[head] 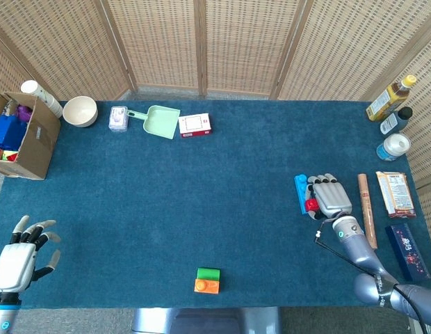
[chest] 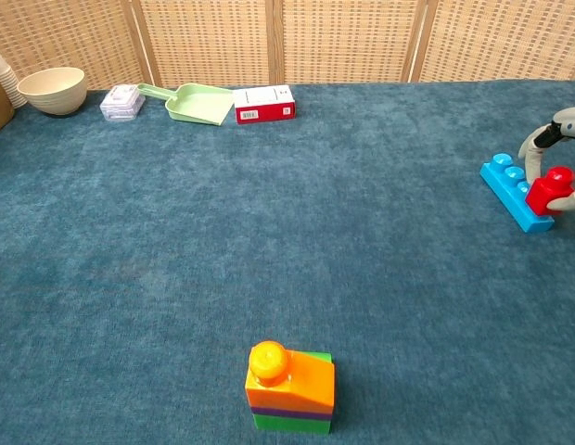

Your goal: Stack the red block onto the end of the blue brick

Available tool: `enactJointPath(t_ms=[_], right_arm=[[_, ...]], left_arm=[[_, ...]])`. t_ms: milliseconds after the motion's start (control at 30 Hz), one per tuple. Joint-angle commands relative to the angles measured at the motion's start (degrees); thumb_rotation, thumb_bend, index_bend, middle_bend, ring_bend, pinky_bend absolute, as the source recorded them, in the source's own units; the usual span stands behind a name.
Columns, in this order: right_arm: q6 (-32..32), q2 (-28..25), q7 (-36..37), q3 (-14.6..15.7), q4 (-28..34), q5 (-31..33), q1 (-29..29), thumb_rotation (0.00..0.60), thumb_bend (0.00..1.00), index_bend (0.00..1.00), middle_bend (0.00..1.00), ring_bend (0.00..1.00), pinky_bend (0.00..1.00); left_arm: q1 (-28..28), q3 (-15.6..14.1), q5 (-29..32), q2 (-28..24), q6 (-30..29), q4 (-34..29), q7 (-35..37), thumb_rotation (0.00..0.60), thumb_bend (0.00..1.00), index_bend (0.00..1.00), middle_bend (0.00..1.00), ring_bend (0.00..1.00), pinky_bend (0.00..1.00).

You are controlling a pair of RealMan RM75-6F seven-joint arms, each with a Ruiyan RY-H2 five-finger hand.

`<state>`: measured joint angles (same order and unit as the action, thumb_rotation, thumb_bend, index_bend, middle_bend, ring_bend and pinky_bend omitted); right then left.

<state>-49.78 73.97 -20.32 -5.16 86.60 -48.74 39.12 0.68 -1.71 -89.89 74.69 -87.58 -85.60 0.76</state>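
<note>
Red block (chest: 550,189) sits on the near end of the blue brick (chest: 512,190), at the right side of the blue carpeted table (head: 201,202). Your right hand (head: 331,197) is over it: in the head view its back is right of the brick, most of which shows, and only a sliver of red shows at its left edge; in the chest view one finger (chest: 534,141) arches over the brick and another part of the hand touches the block's right side, so it grips the block. The rest of that hand is cut off by the frame edge. Your left hand (head: 24,254) is at the near left corner, well apart from the blocks, fingers spread, holding nothing.

Near the front edge stands an orange and green block stack (chest: 290,386) with a purple band and a round orange stud. Along the far edge: cream bowl (head: 80,110), small clear box (head: 118,117), green dustpan (head: 160,120), red and white box (head: 194,124). Cardboard box (head: 24,136) at far left. Bottles (head: 391,99) and packets (head: 395,193) line the right edge.
</note>
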Motion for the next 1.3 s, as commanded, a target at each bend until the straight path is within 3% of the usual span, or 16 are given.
enactJointPath(t_ms=[33,700,1300], right_arm=[[-0.02,0.15,0.15,0.03,-0.15,-0.13,-0.1,0.6,0.28,0.61,0.2,0.14,0.12],[0.31,1.75,2.52,-0.35,-2.17,-1.26,-1.02,0.6,0.28,0.61,0.2,0.14,0.12],[0.34,0.08,3.13,-0.8,-1.0,-1.46,-1.62,0.6,0.28,0.56,0.2,0.14,0.12]], left_arm=[[-0.01,0.02,-0.01,-0.05,-0.05,-0.04,0.0,0.6,0.47,0.45,0.25,0.23,0.03],[-0.14,-0.01,0.0,-0.16,-0.2,-0.04,0.16,0.6,0.47,0.45,0.25,0.23,0.03],[-0.12,0.01,-0.04,-0.12,-0.18,0.0,0.12,0.6,0.47,0.45,0.25,0.23,0.03]])
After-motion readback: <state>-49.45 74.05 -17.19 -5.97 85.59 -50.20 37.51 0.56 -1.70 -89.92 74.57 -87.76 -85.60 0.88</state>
